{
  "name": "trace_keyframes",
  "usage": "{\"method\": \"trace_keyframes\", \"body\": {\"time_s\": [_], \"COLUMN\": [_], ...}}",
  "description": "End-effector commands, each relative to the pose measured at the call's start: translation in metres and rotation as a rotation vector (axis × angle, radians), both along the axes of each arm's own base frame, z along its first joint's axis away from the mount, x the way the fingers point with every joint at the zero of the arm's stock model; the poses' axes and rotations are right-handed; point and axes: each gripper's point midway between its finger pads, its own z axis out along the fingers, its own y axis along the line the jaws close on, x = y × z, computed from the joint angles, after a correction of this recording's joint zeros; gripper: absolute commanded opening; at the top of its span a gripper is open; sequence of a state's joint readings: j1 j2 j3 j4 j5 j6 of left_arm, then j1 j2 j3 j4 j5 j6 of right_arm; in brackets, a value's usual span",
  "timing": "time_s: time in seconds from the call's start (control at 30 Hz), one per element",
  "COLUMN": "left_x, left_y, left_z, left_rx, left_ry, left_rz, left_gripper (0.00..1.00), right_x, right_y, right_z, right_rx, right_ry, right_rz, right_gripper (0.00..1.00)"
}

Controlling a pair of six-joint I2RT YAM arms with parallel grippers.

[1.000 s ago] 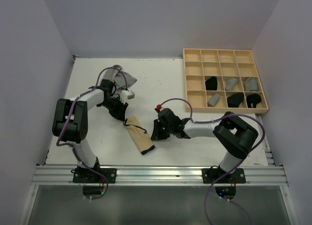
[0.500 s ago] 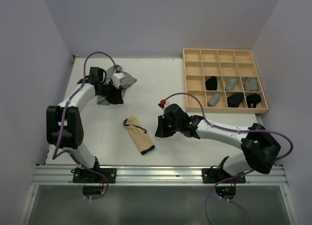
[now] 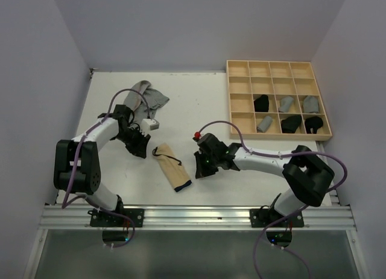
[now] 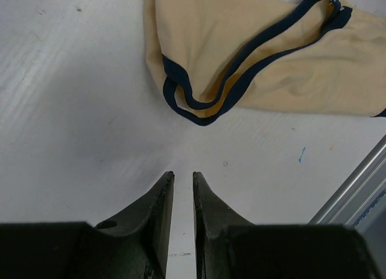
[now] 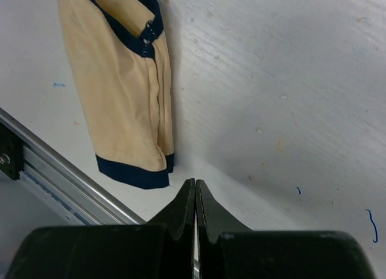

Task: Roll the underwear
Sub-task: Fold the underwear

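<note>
White tabletop point(image 3: 199, 104) holds the tan underwear point(image 3: 172, 168), folded into a long strip with dark trim. My left gripper point(image 4: 181, 177) is just off its looped end, fingers a sliver apart and empty. My right gripper point(image 5: 195, 185) is near its hemmed end, pressed together. Farther off on the looped side lies grey underwear point(image 3: 151, 98).

Tan underwear point(image 4: 265, 67) with dark trim lies on the white bench point(image 4: 72, 110), just beyond the empty left hand point(image 4: 182, 177), whose fingers are barely parted.

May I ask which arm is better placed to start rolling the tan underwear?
Probably left: the left gripper faces the tan underwear, jaws slightly apart; the right gripper is shut beside its other end.
</note>
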State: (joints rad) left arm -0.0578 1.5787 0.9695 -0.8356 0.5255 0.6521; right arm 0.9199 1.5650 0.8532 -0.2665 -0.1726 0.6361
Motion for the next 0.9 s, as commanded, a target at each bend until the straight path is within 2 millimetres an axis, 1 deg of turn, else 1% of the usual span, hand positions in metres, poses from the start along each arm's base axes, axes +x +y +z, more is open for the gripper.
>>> {"method": "trace_keyframes", "body": {"time_s": [0.0, 0.03, 0.07, 0.1, 0.13, 0.17, 0.2, 0.23, 0.27, 0.3, 0.33, 0.37, 0.4, 0.43, 0.47, 0.5, 0.53, 0.57, 0.6, 0.63, 0.67, 0.7, 0.77, 0.8, 0.83, 0.87], "left_x": [-0.007, -0.009, -0.007, -0.009, -0.009, -0.001, 0.003, 0.006, 0.017, 0.021, 0.022, 0.028, 0.038, 0.041, 0.047, 0.057, 0.060, 0.069, 0.073, 0.077, 0.083, 0.086, 0.086, 0.087, 0.086, 0.078], "left_y": [-0.011, -0.017, -0.022, -0.029, -0.033, -0.037, -0.044, -0.049, -0.053, -0.057, -0.062, -0.065, -0.069, -0.072, -0.074, -0.077, -0.079, -0.081, -0.082, -0.082, -0.083, -0.079, -0.077, -0.070, -0.070, -0.068], "left_z": [-0.007, -0.011, -0.014, -0.017, -0.024, -0.023, -0.022, -0.024, -0.022, -0.022, -0.028, -0.028, -0.025, -0.027, -0.026, -0.022, -0.022, -0.018, -0.017, -0.018, -0.014, -0.012, -0.001, 0.005, 0.023, 0.030], "left_rx": [-0.017, -0.035, -0.045, -0.056, -0.064, -0.069, -0.087, -0.111, -0.125, -0.130, -0.144, -0.157, -0.169, -0.182, -0.192, -0.201, -0.209, -0.217, -0.222, -0.222, -0.231, -0.239, -0.273, -0.288, -0.330, -0.351], "left_ry": [0.021, 0.042, 0.037, 0.049, 0.074, 0.059, 0.055, 0.067, 0.046, 0.050, 0.081, 0.078, 0.062, 0.083, 0.071, 0.052, 0.057, 0.033, 0.030, 0.026, 0.011, 0.009, -0.005, -0.019, -0.064, -0.059], "left_rz": [-0.059, -0.057, -0.060, -0.066, -0.054, -0.062, -0.062, -0.043, -0.039, -0.040, -0.032, -0.029, -0.027, -0.013, -0.010, -0.006, 0.006, 0.006, 0.017, 0.028, 0.033, 0.047, 0.056, 0.071, 0.047, 0.043], "left_gripper": [0.22, 0.22, 0.22, 0.22, 0.21, 0.21, 0.20, 0.20, 0.20, 0.20, 0.20, 0.20, 0.20, 0.20, 0.20, 0.20, 0.21, 0.21, 0.21, 0.21, 0.22, 0.22, 0.23, 0.23, 0.24, 0.25], "right_x": [-0.012, -0.016, -0.020, -0.025, -0.026, -0.030, -0.031, -0.032, -0.032, -0.028, -0.027, -0.024, -0.019, -0.017, -0.015, -0.013, -0.007, -0.004, 0.001, 0.004, 0.005, 0.009, 0.014, 0.013, 0.013, 0.012], "right_y": [-0.004, -0.005, -0.005, -0.005, -0.004, -0.003, 0.002, 0.003, 0.005, 0.012, 0.013, 0.015, 0.024, 0.027, 0.029, 0.031, 0.038, 0.038, 0.041, 0.040, 0.040, 0.037, 0.028, 0.022, 0.019, 0.017], "right_z": [-0.008, -0.013, -0.017, -0.025, -0.029, -0.032, -0.034, -0.041, -0.044, -0.044, -0.051, -0.054, -0.050, -0.051, -0.057, -0.057, -0.054, -0.056, -0.053, -0.053, -0.052, -0.049, -0.043, -0.035, -0.027, -0.020], "right_rx": [-0.013, -0.011, -0.009, -0.014, -0.015, -0.011, 0.005, -0.005, -0.002, 0.015, 0.003, 0.000, 0.016, 0.016, 0.006, 0.008, 0.020, 0.012, 0.015, 0.008, 0.007, 0.005, -0.006, -0.007, 0.000, 0.008], "right_ry": [0.033, 0.043, 0.062, 0.073, 0.078, 0.095, 0.094, 0.108, 0.115, 0.109, 0.117, 0.116, 0.112, 0.112, 0.116, 0.115, 0.103, 0.100, 0.091, 0.087, 0.086, 0.084, 0.064, 0.052, 0.039, 0.021], "right_rz": [0.020, 0.018, 0.012, 0.014, 0.012, 0.012, 0.014, 0.013, 0.007, 0.007, 0.001, -0.004, -0.004, -0.005, -0.013, -0.017, -0.020, -0.022, -0.031, -0.034, -0.032, -0.041, -0.048, -0.048, -0.048, -0.033], "right_gripper": [0.01, 0.01, 0.01, 0.01, 0.01, 0.00, 0.00, 0.00, 0.00, 0.00, 0.00, 0.00, 0.00, 0.00, 0.00, 0.00, 0.00, 0.00, 0.00, 0.00, 0.00, 0.00, 0.00, 0.00, 0.00, 0.00]}}
